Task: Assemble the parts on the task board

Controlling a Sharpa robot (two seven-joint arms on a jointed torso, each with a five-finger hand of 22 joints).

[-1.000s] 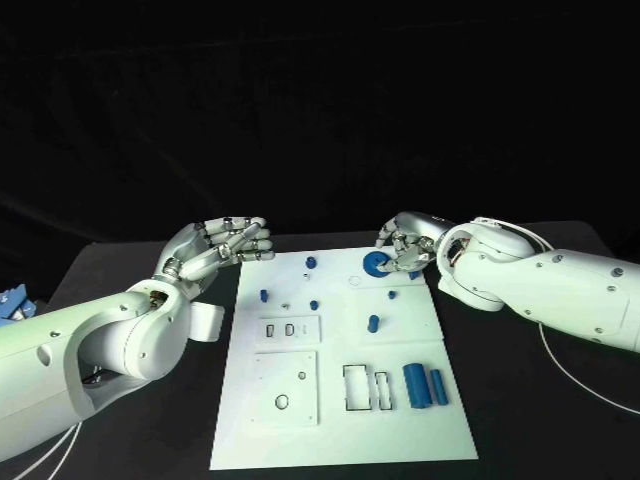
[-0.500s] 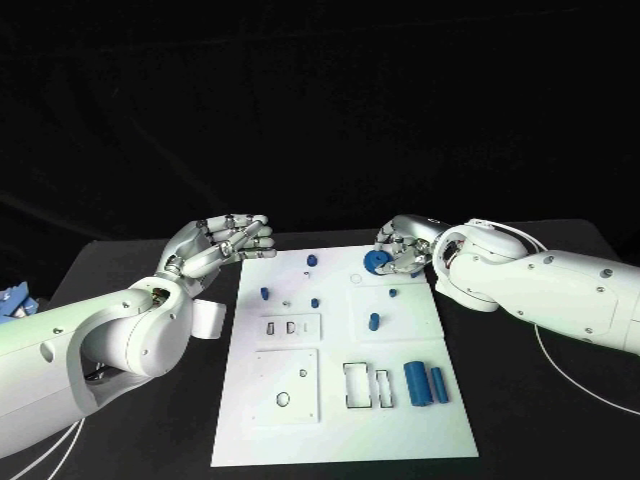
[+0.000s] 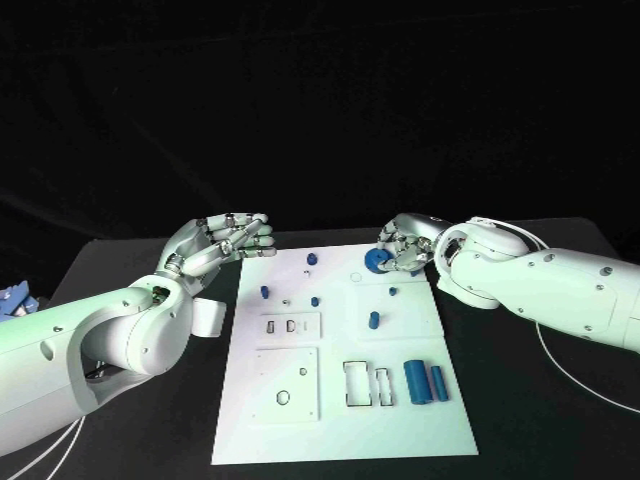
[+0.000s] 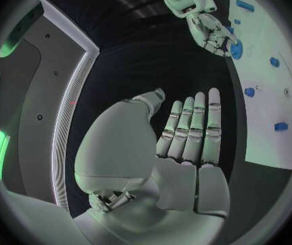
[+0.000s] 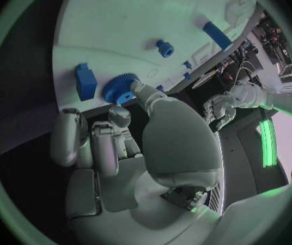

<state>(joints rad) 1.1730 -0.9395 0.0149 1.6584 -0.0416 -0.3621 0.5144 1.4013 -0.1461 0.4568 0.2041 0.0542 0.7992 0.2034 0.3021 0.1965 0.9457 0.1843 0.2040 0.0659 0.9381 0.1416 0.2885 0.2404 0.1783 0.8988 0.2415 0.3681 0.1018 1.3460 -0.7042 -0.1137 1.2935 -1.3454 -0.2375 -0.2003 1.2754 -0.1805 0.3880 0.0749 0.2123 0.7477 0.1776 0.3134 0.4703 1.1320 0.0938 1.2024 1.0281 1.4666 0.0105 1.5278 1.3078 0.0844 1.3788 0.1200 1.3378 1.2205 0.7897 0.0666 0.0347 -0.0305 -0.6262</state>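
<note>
**Inspector:** Start with the part at the right hand.

**Assistant:** A blue gear (image 3: 375,261) sits at the far edge of the task board (image 3: 342,420), towards the board's right corner. The right hand (image 3: 407,243) is at it: in the right wrist view the thumb tip presses its toothed rim (image 5: 121,88) and the other fingers (image 5: 91,141) curl close beside it. Whether the gear rests on the board or is lifted clear, I cannot tell.

**Inspector:** Other parts on the board?

**Assistant:** Just beside the gear, towards the board's middle, is a small blue peg (image 3: 312,258). Nearer the robot stand a blue stub (image 3: 264,292), a smaller peg (image 3: 314,301), another small one (image 3: 394,292) and an upright blue pin (image 3: 374,321). At the board's near right lie two blue cylinders (image 3: 427,382) side by side, next to an open rectangular recess (image 3: 355,384). A round hole (image 3: 283,398) is in the near left panel.

**Inspector:** The left hand?

**Assistant:** The left hand (image 3: 219,242) is off the board, just beyond its far left corner, above the table (image 3: 133,262). It holds nothing. In the left wrist view its fingers (image 4: 194,128) are stretched straight and lie close together, the thumb set apart.

**Inspector:** Anything beyond the board?

**Assistant:** A blue object (image 3: 0,305) lies at the table's left edge, well apart from the board; too partial to identify.
</note>
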